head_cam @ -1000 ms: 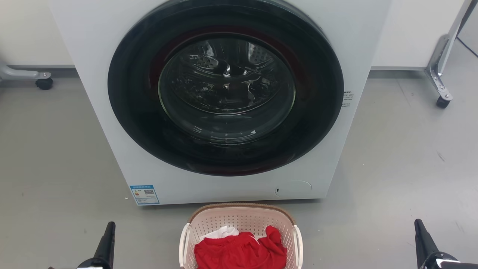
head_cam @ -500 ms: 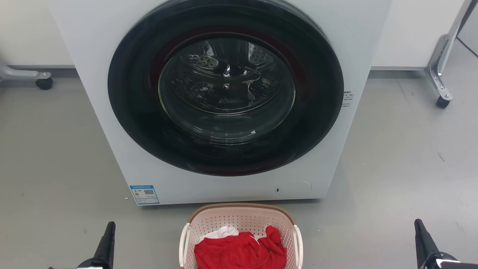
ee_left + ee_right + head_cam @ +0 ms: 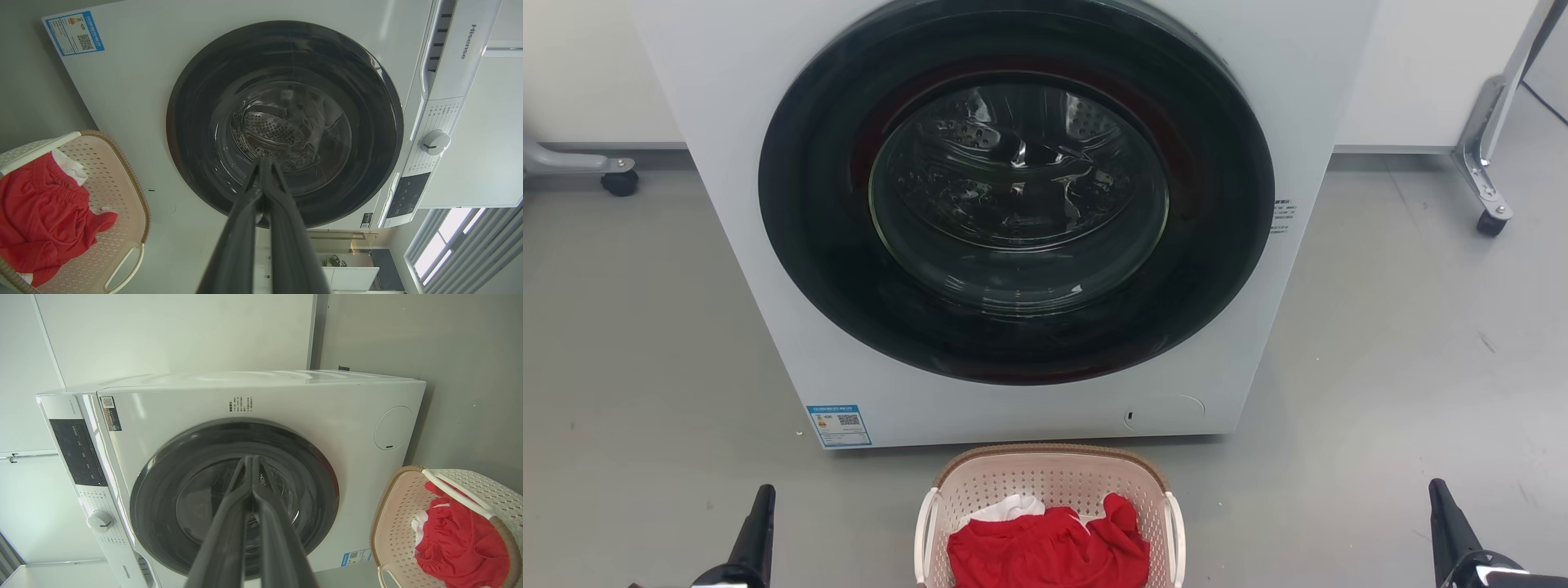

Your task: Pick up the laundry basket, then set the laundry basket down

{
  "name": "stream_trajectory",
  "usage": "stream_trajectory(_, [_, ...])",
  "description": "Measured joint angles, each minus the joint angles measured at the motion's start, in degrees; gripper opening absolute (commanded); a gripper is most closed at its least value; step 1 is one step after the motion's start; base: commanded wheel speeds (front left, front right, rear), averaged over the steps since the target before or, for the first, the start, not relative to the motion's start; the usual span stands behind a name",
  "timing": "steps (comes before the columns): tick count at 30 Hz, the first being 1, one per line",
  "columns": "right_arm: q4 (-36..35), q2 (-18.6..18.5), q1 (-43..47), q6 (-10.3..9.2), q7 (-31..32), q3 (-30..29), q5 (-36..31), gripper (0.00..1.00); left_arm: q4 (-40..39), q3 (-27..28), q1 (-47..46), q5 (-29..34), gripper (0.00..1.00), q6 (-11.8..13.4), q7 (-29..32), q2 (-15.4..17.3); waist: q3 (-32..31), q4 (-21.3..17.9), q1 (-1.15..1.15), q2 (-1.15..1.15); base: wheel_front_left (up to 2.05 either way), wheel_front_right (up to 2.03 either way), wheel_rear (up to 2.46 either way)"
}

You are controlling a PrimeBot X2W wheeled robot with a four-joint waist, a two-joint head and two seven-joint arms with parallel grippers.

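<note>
Grey floor, white washer; just before its door, the laundry basket with red cloth inside. Low to either side, well apart from it, left gripper and right gripper, fingers pointing forward, jaws pressed together.

Even, soft daylight, perhaps from the window at the left wrist view's lower right, leaves pale glare on the washer door, faint shadows on the floor, and bowed wrist-view edges.
</note>
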Motion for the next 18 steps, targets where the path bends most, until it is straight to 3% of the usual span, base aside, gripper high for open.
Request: stream_trajectory(18, [-0.01, 0.00, 0.00, 0.00, 0.00, 0.00, 0.00, 0.00, -0.01, 0.00, 0.00, 0.00, 0.00, 0.00, 0.00, -0.01, 0.00, 0.00, 0.00, 0.00, 0.00, 0.00, 0.00])
